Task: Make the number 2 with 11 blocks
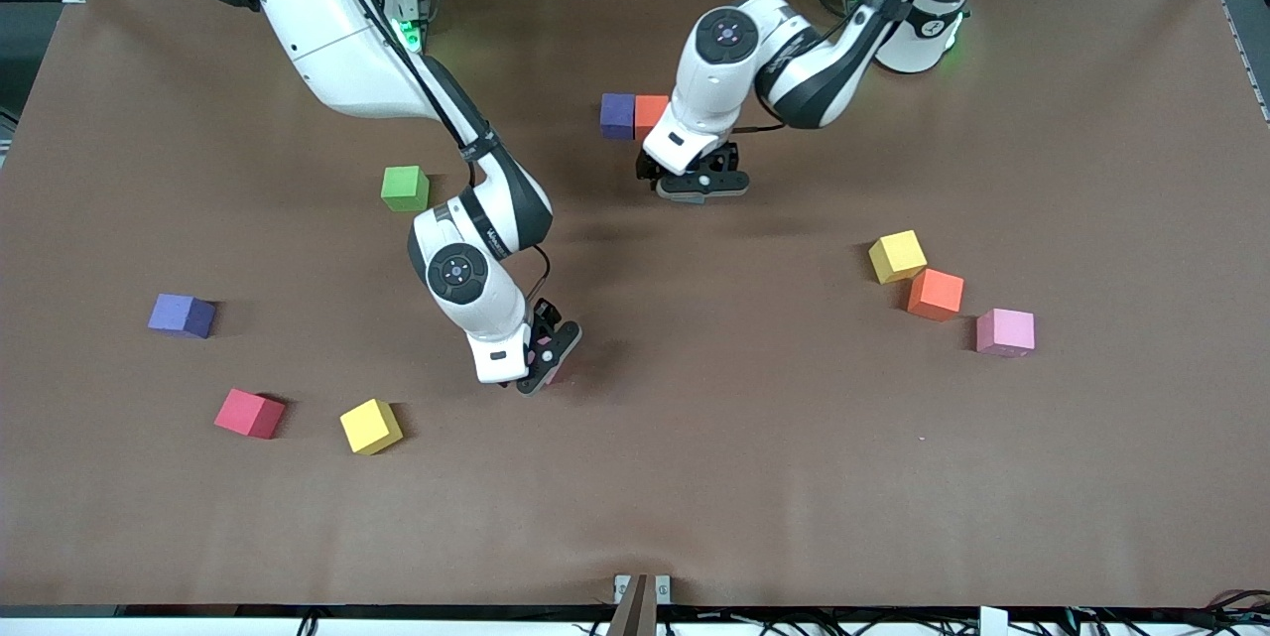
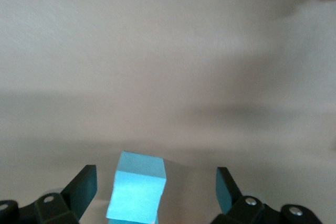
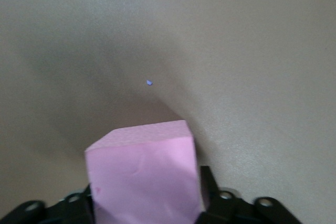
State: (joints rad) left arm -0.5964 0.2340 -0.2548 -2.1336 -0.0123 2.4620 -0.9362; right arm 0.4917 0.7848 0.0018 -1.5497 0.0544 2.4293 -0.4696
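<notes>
Near the middle of the front frame, slightly lower and toward its left, the right claw (image 1: 544,358) is down at the bench (image 1: 695,477) with its fingers closing around a pink block (image 3: 143,174); the right wrist view shows the dark fingers on either side of that cube, not yet gripping it, one flat face turned up.

Upper centre of the front frame holds the left claw (image 1: 702,182), low over the bench with its fingers spread wide. In the left wrist view a light blue block (image 2: 136,192) sits between the fingers (image 2: 84,187), clear of both, turned a little askew to them.

At the top centre, a purple block (image 1: 617,115) and an orange block (image 1: 650,114) stand touching, side by side in a short row along the bench's length.

Right of centre, a yellow block (image 1: 897,256), a second orange block (image 1: 935,294) and a second pink block (image 1: 1005,332) form a loose diagonal.

Lower left shows another purple block (image 1: 182,316), a red block (image 1: 249,413) and another yellow block (image 1: 371,426), each turned at its own angle. A green cube (image 1: 405,188) lies in the upper left.
</notes>
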